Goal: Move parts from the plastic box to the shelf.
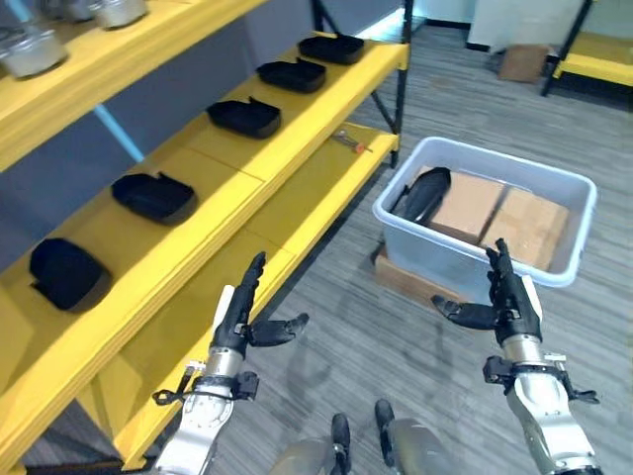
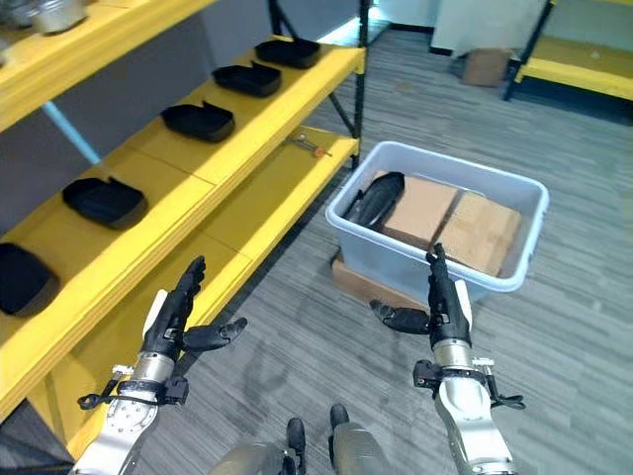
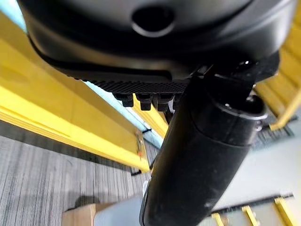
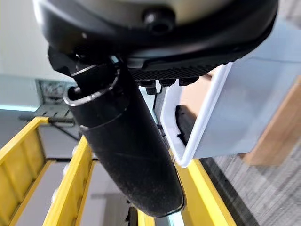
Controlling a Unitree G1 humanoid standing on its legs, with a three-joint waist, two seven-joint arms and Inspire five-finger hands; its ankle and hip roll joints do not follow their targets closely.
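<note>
My left hand [image 1: 235, 322] and right hand [image 1: 512, 302] hover empty, fingers straight. One black part [image 1: 422, 193] lies in the plastic box [image 1: 534, 178]; five parts rest along the shelf [image 1: 213, 188].

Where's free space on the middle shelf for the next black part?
On the middle shelf, five black parts lie in a row. The widest bare gap is between the second part and the third part. Bare yellow also runs along the front edge. The far end around the last two parts is tighter. The lower shelf is mostly bare, holding a small tool.
</note>
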